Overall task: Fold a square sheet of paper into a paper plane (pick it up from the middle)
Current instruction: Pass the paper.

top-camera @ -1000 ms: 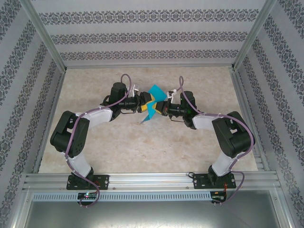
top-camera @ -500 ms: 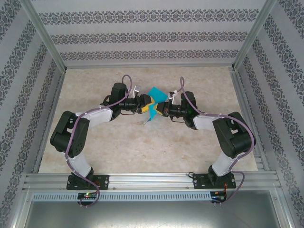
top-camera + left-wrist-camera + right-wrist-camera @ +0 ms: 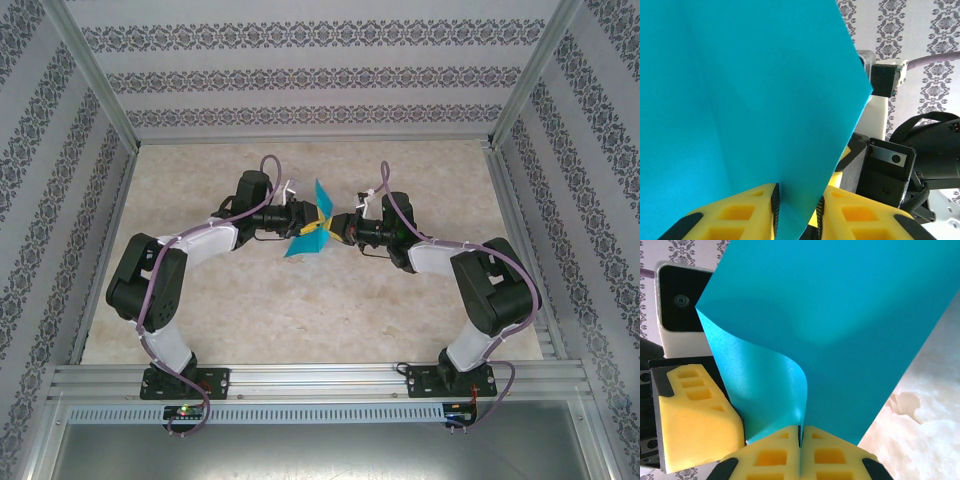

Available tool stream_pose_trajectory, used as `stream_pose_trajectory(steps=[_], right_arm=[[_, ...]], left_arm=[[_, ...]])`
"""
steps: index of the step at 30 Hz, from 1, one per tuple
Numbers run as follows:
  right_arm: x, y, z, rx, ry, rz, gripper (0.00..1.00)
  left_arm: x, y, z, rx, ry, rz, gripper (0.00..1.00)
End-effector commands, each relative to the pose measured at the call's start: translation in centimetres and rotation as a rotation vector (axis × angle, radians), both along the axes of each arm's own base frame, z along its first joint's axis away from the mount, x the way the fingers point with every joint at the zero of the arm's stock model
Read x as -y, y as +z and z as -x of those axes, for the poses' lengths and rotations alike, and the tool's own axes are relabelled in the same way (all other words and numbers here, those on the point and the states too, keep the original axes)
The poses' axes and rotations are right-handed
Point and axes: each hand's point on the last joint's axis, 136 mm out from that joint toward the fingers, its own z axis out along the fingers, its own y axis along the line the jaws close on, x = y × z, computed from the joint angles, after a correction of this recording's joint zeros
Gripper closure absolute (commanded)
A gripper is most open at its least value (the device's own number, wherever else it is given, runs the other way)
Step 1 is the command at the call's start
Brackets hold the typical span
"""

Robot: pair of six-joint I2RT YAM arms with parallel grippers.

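top external: blue sheet (image 3: 300, 246) is held in air betw. both claws, above mid table (image 3: 300, 320), standing on edge. right claw (image 3: 801, 432) shut tight on a fold at sheet's middle. left claw (image 3: 797, 205) part open, pads either side of sheet, no firm pinch seen. step judged: regrip for a crease. advise: left pinches squarely on fold line before right lets go; keep sheet taut. long axis runs near-far; upper tip points to far wall, lower end leans left.

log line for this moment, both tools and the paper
right tool: shut on sheet | left tool: jaws apart around sheet | sheet: held off table between tools, curled
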Motion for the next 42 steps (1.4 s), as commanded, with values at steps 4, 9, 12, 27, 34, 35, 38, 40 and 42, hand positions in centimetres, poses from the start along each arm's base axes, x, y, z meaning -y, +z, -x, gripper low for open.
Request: stream_pose_trajectory(steps=[4, 9, 12, 27, 34, 35, 38, 40, 42], right_arm=[[0.5, 1.3, 0.2, 0.046, -0.003, 0.003, 0.98], [0.5, 1.4, 0.2, 0.046, 0.000, 0.006, 0.98], [0.5, 1.4, 0.2, 0.046, 0.001, 0.006, 0.98], [2.3, 1.3, 1.2, 0.054, -0.036, 0.073, 0.66], [3.1, 0.7, 2.2, 0.029, -0.053, 0.102, 0.46], [2.9, 0.8, 2.3, 0.027, -0.049, 0.096, 0.45], [1.9, 1.6, 2.4, 0.038, -0.032, 0.074, 0.43], [1.4, 1.9, 2.3, 0.035, -0.037, 0.063, 0.42], [1.1, 1.6, 2.3, 0.022, -0.041, 0.065, 0.41]], left_arm=[[0.2, 0.0, 0.8, 0.034, -0.049, -0.062, 0.66], [0.1, -0.1, 0.8, 0.038, -0.052, -0.080, 0.69], [0.2, 0.0, 0.7, 0.041, -0.053, -0.073, 0.76], [0.5, 0.7, -0.2, 0.037, -0.012, -0.015, 0.89], [0.7, 1.7, -0.6, 0.044, 0.002, 0.020, 0.89], [0.8, 1.7, -0.6, 0.043, 0.003, 0.023, 0.89], [1.3, 1.6, -0.4, 0.043, -0.010, 0.026, 0.89], [1.7, 1.3, -0.1, 0.036, -0.020, 0.029, 0.89], [1.9, 1.4, -0.1, 0.034, -0.018, 0.043, 0.89]])
